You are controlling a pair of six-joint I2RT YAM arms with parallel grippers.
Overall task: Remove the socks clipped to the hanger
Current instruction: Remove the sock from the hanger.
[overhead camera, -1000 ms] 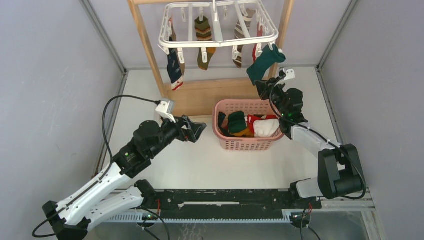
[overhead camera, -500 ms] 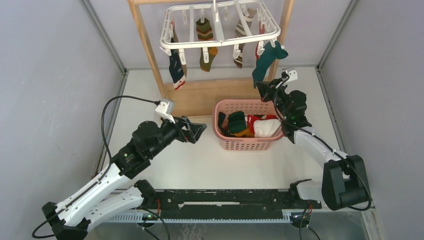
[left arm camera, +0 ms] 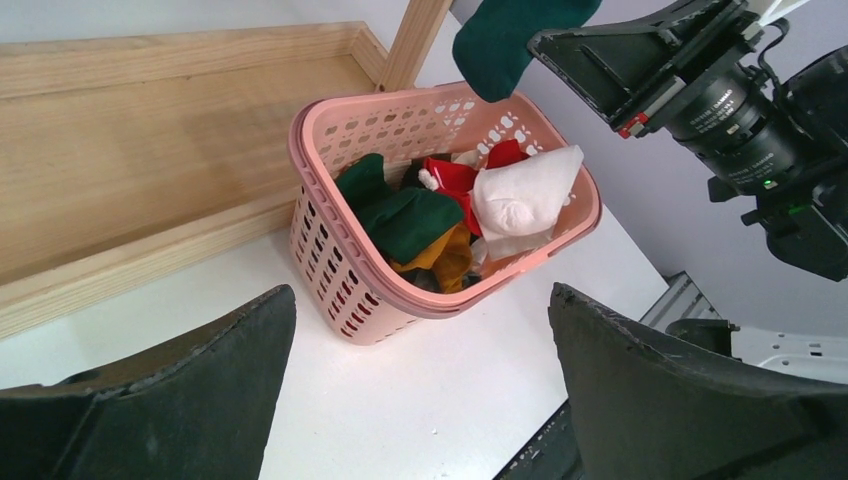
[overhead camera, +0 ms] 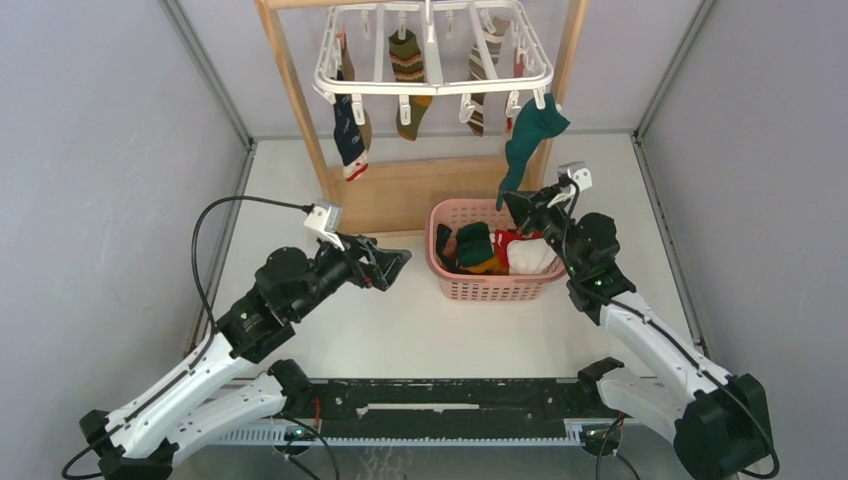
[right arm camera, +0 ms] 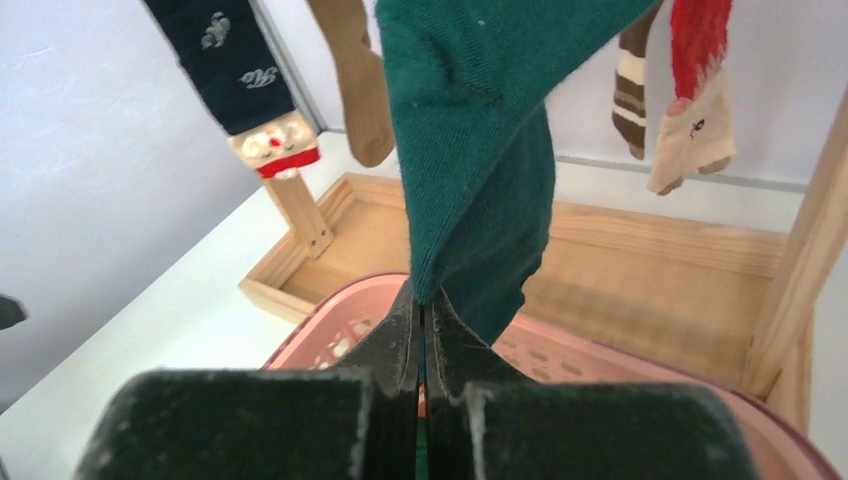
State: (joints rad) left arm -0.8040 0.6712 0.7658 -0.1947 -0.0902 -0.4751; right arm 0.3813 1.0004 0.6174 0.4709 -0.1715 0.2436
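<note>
Enclosing the white table (overhead camera: 420, 320), grey walls (overhead camera: 100, 150) rise; right jaws pinch green sock (overhead camera: 530, 125), left jaws spread.

1. The left arm (overhead camera: 245, 325) stretches forward and to the right; the left gripper (overhead camera: 393, 263) has its fingers wide apart
2. The right arm (overhead camera: 640, 330) reaches forward and inward; the right gripper (overhead camera: 508, 204) has its fingers pressed together on a green sock (overhead camera: 527, 130)
</note>
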